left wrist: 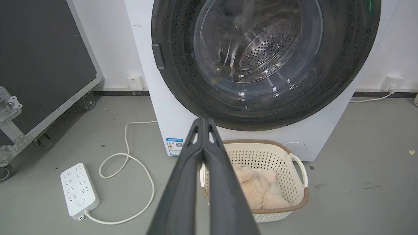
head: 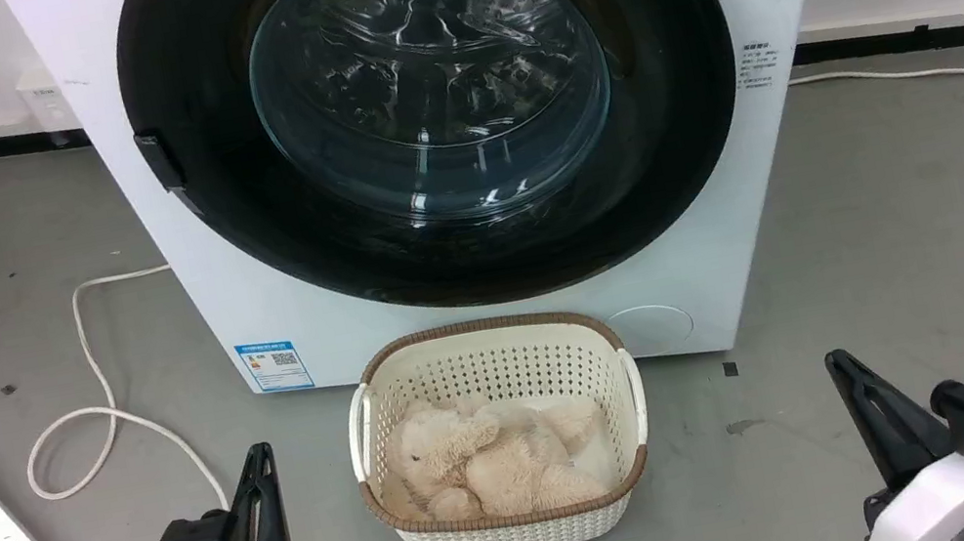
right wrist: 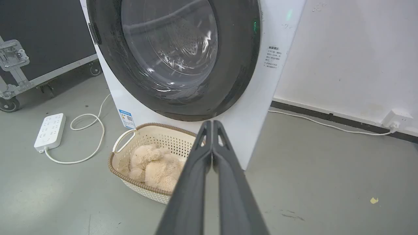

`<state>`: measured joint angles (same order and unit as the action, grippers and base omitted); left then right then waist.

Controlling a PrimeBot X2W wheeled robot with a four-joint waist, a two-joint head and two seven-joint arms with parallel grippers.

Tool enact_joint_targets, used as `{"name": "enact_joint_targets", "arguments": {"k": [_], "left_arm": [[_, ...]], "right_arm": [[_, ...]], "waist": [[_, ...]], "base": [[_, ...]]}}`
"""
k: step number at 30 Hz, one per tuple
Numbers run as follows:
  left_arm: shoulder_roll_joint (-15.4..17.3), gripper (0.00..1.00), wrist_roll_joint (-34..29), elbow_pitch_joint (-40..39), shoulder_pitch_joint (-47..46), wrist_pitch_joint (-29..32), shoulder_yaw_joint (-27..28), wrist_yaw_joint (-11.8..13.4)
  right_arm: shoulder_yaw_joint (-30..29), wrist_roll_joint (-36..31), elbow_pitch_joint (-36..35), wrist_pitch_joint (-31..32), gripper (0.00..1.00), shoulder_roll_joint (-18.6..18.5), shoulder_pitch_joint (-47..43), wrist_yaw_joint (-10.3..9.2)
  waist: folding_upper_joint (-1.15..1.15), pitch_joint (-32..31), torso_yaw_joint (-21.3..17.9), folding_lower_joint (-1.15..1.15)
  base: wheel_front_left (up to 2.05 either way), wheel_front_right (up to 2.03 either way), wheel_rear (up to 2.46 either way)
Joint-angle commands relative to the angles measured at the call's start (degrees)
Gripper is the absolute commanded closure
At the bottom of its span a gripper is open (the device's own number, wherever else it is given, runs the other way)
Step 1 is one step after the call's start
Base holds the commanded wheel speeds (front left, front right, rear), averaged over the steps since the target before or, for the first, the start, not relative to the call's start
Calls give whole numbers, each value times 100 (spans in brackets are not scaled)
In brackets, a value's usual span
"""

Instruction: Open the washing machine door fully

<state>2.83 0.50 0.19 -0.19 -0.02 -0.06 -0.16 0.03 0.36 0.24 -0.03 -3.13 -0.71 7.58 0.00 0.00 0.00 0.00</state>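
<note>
FACING THE JOB: We stand before the large round glossy black washing machine door point(head: 434, 110). Its bulging clear glass window sits shut, flush on the front of the white box-shaped front-loading washing machine point(head: 250, 301), which stands at the far edge of the grey floor point(head: 883, 239), by the wall. Our left gripper point(head: 259, 453) and right gripper point(head: 835, 359) hover low over the floor's near edge, well apart from the door. Each has its long dark fingers pressed together on nothing. A cream perforated plastic basket point(head: 482, 325) holding a beige plush toy point(head: 486, 463) sits on the floor just in front of the machine. We judge the door rigid, fairly heavy and slick across gloss and glass, so our fingers would slide there. The small dark tab point(head: 160, 161) on its left rim looks the place to hook and pull. The basket may crowd the swing.
</note>
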Motion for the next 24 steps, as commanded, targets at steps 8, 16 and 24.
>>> {"name": "enact_joint_targets", "arguments": {"k": [8, 16, 24], "left_arm": [[5, 100, -50, -19, 19, 2, 6, 16], [5, 100, -50, -19, 19, 2, 6, 16], [5, 100, -50, -19, 19, 2, 6, 16]], "right_arm": [[-3, -36, -24, 3, 100, 25, 71, -9], [-3, -36, -24, 3, 100, 25, 71, -9], [-3, -36, -24, 3, 100, 25, 71, -9]], "waist": [[0, 0, 0, 0], [0, 0, 0, 0], [0, 0, 0, 0]], "base": [[0, 0, 0], [0, 0, 0], [0, 0, 0]]}}
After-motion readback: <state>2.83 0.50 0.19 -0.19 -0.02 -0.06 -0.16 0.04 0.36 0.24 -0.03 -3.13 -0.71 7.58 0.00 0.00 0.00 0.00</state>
